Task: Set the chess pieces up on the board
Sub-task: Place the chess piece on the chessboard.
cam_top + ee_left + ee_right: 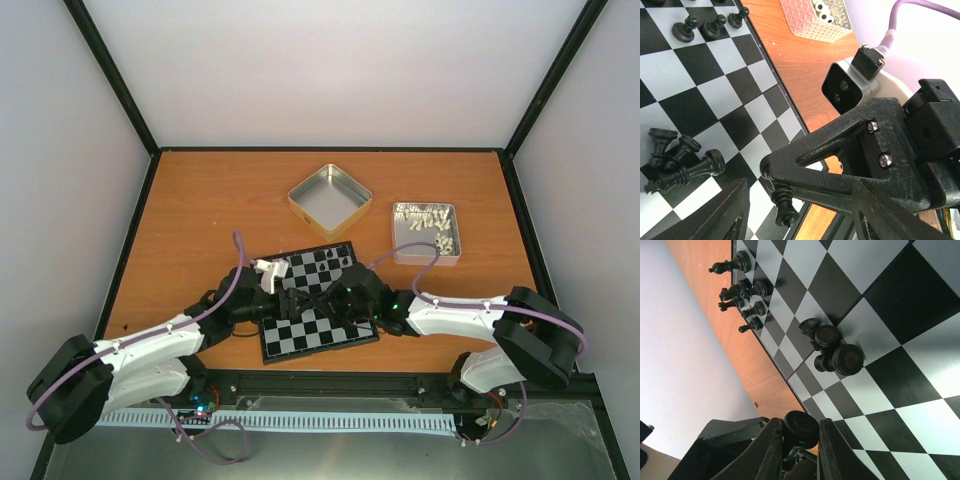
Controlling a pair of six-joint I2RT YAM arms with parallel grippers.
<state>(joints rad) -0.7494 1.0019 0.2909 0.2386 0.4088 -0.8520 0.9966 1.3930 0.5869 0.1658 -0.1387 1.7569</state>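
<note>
Tiny, the black chess pieces point(747, 295) are all on the board point(300, 338) or just above it. A short row stands upright along the board's far edge, toward its 1 o'clock corner. Three more point(682, 162) huddle in a touching heap nearer the middle, and at least one of them is tipped on its side. One further piece point(801, 429) is pinched between the fingers of the right gripper point(801, 442) and hangs over the board's middle. The jaws are narrowed onto its round base.

The left gripper point(800, 200) hovers close opposite, its two fingers apart with the held piece's end between them. In the overhead view both arms meet over the board's centre and hide much of it.

The board itself, black and light-grey checks inside a thin black rim, lies slightly skewed at the 6 o'clock side of the bench point(200, 220). The bench top is a smooth orange-brown wood laminate.

At 12 o'clock from the board sits an empty square tin point(312, 222), turned corner-on. At 2 o'clock a second tin point(398, 250) holds a scatter of pale pieces point(425, 218). Neither tin touches the board.

Plain whitish walls point(320, 70) close in the bench on three sides, joined by black frame posts. A metal rail carrying the arm bases runs along the near edge.
</note>
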